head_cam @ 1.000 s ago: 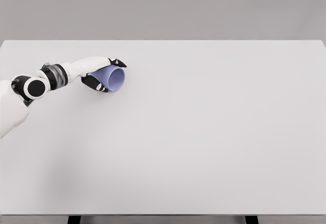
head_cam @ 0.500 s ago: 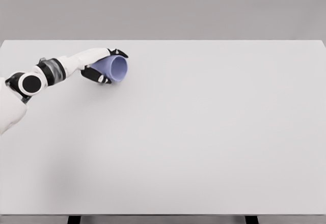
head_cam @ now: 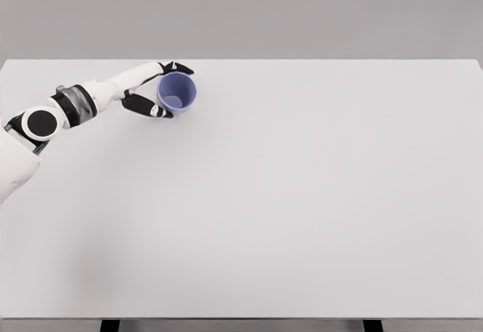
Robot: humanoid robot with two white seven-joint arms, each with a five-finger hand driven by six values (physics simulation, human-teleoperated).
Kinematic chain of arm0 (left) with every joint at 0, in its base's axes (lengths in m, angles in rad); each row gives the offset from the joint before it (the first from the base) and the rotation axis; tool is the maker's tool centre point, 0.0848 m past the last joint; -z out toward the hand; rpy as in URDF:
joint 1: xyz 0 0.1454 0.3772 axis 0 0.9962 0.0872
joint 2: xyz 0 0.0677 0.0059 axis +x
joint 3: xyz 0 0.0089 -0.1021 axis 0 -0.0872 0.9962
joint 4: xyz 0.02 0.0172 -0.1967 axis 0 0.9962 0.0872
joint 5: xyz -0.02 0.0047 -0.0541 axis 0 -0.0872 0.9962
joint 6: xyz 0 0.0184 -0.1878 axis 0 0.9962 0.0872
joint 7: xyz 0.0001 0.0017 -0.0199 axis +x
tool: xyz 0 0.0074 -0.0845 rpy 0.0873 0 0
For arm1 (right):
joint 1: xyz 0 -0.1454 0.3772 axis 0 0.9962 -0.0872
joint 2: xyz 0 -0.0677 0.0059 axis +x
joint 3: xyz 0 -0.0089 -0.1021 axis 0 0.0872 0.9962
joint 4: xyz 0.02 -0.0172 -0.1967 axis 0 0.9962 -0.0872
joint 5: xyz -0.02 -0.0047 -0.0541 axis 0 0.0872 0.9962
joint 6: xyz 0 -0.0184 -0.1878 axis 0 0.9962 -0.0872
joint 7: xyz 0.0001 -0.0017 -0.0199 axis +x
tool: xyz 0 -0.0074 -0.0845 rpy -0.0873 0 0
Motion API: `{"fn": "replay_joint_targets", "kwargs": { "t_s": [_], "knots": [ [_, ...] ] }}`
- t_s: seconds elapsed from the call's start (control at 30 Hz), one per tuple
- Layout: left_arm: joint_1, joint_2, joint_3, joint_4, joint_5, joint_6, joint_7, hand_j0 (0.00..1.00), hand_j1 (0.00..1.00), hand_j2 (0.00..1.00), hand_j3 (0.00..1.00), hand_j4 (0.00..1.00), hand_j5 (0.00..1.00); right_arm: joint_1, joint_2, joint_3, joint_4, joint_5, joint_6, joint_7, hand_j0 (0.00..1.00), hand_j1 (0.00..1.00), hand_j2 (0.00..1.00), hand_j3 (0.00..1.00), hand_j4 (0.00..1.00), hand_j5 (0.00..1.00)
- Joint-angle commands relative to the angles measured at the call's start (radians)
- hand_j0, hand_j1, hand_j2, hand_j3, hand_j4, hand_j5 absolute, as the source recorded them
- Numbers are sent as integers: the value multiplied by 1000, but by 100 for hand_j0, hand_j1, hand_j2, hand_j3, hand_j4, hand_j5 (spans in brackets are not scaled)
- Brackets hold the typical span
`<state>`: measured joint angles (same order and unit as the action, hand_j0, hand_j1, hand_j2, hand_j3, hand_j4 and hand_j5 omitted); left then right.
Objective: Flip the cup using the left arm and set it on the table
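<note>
In the left hand point(head_cam: 155, 90), the cup point(head_cam: 176, 93) stands mouth-up.

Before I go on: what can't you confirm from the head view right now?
- Whether the cup touches the table or hovers: its base is hidden by its own wall.
- Left hand contact on the cup's far side: hidden behind the cup.
- Right arm: outside the frame.
</note>
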<state>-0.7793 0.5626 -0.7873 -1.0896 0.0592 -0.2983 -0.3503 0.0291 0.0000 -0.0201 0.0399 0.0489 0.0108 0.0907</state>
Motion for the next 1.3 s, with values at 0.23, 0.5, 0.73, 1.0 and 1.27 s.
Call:
{"fn": "replay_joint_targets", "kwargs": {
  "t_s": [0.23, 0.5, 0.73, 1.0, 1.27],
  "knots": [
    [14, 0, 6, -3, 114, 8, 1, 86, 86, 86, 86, 86, 86, 0, 0, 0, 2, 0, 0, 0, 100, 100, 100, 100, 100, 100],
    [15, -16, 6, 3, 125, 19, -1, 87, 87, 87, 87, 87, 87, 0, 0, 0, 0, 0, 0, 0, 100, 100, 100, 100, 100, 100],
    [15, -16, 6, 2, 122, 19, -1, 93, 93, 93, 93, 93, 93, 0, 0, 0, 0, 0, 0, 0, 100, 100, 100, 100, 100, 100],
    [12, -12, 6, -4, 113, 18, -1, 100, 100, 100, 100, 100, 100, 0, 0, 0, 2, 0, 0, 0, 100, 100, 100, 100, 100, 100],
    [9, 20, 52, -95, 116, 18, 1, 100, 100, 100, 100, 100, 100, 0, 0, 0, 2, 0, 0, 0, 100, 100, 100, 100, 100, 100]
  ]
}}
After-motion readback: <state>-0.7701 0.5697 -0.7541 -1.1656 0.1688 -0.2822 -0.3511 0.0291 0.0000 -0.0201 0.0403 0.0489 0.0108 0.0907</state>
